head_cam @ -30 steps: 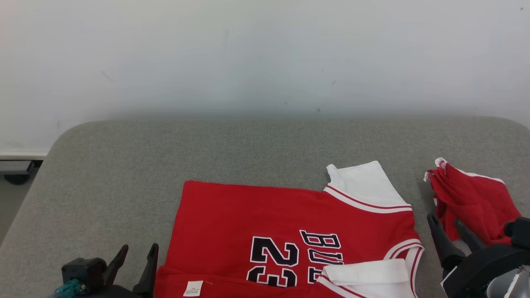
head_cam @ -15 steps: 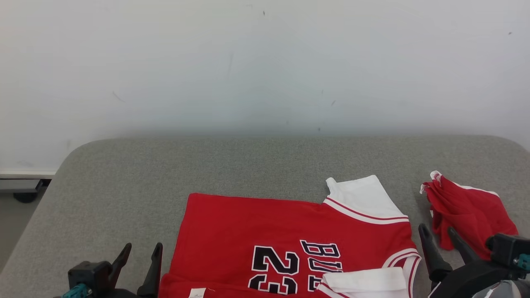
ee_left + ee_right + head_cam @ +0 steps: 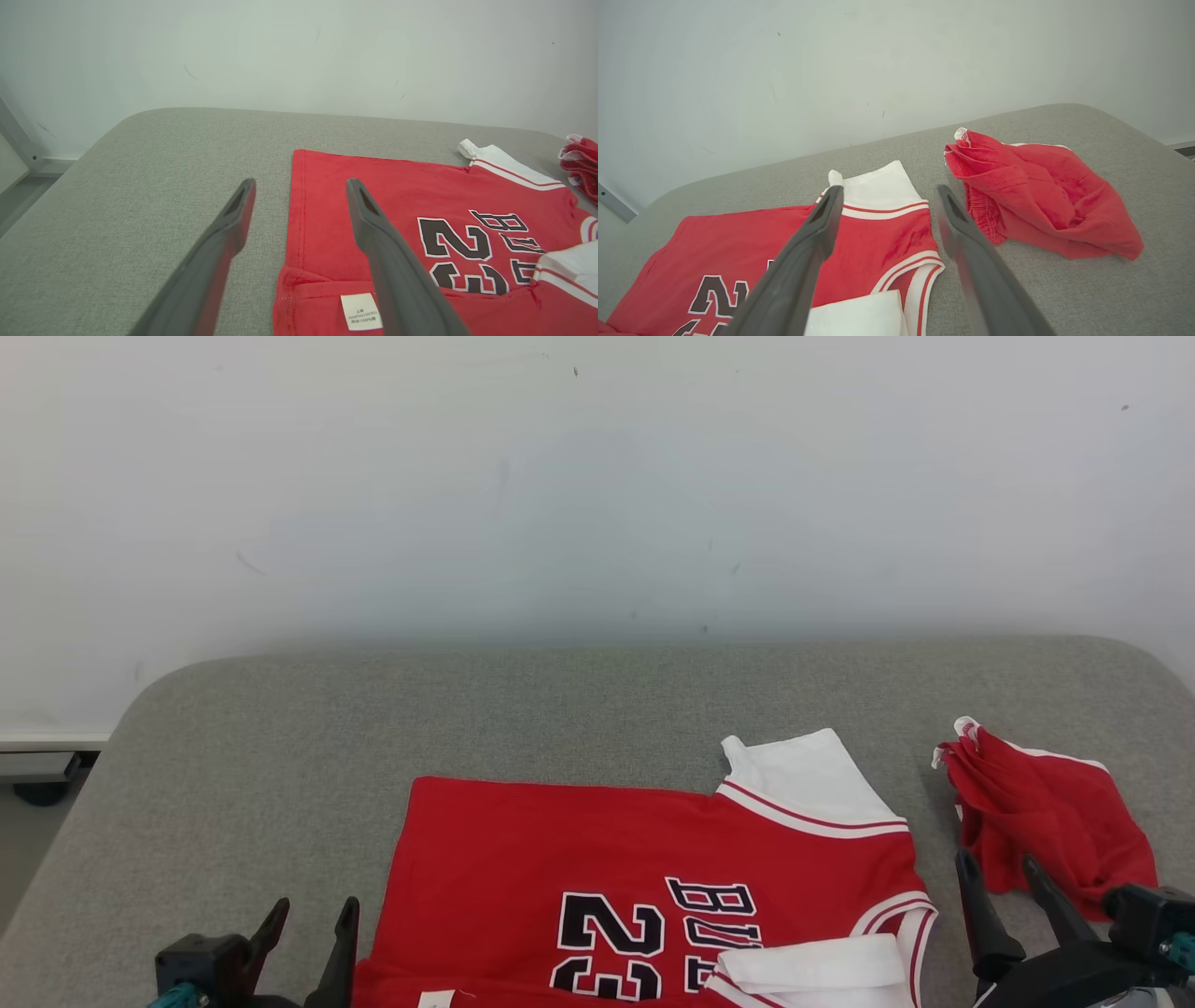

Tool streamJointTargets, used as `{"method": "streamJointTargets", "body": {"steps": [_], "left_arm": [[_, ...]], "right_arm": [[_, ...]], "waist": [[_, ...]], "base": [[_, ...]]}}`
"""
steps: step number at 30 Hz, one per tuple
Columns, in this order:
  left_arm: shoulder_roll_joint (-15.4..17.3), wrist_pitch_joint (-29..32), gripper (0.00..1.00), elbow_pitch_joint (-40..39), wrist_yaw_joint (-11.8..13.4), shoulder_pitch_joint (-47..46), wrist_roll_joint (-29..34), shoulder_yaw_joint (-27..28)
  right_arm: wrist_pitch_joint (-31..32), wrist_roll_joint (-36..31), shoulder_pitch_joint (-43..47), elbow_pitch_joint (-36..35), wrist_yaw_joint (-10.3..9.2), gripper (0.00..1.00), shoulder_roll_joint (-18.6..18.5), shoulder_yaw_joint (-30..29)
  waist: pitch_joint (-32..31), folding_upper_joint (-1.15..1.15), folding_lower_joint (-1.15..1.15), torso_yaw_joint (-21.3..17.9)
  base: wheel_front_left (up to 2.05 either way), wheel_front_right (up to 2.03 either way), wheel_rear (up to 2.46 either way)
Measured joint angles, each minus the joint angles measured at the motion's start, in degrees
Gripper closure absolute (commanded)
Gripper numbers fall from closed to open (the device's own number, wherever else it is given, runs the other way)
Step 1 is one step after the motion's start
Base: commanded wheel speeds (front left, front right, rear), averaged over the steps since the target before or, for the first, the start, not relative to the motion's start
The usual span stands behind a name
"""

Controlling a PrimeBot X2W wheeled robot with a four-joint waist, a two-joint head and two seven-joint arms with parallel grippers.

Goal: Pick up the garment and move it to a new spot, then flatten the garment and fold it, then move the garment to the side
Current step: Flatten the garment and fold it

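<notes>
The garment [image 3: 644,859] is a red jersey with white sleeves and a black "23", lying flat near the front of the grey table [image 3: 373,709]; its near hem is folded up, showing a white label [image 3: 359,311]. It also shows in the left wrist view [image 3: 373,196] and the right wrist view [image 3: 738,242]. My left gripper [image 3: 313,915] hovers open just left of the jersey's hem edge, holding nothing. Open and empty too, my right gripper [image 3: 997,870] sits just right of the jersey's sleeves.
A crumpled red piece of clothing [image 3: 1041,812] with white trim lies at the table's right, just beyond my right gripper; the right wrist view has it too [image 3: 1041,196]. A white wall rises behind the table. Bare grey surface spreads to the left and back.
The head camera has tilted, so the whole picture sits lower. Both grippers stay open beside the jersey, and the jersey and the crumpled clothing lie as before.
</notes>
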Motion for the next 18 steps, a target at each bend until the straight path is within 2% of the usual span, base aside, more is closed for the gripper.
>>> {"method": "streamJointTargets", "body": {"steps": [18], "left_arm": [[0.7,0.4,0.0,1.0,0.0,0.0,0.7,-0.6]], "right_arm": [[-3.8,0.0,-0.1,3.5,1.15,0.0,0.8,0.6]], "waist": [[0.7,0.0,0.0,-0.3]], "base": [[0.0,0.0,0.0]]}}
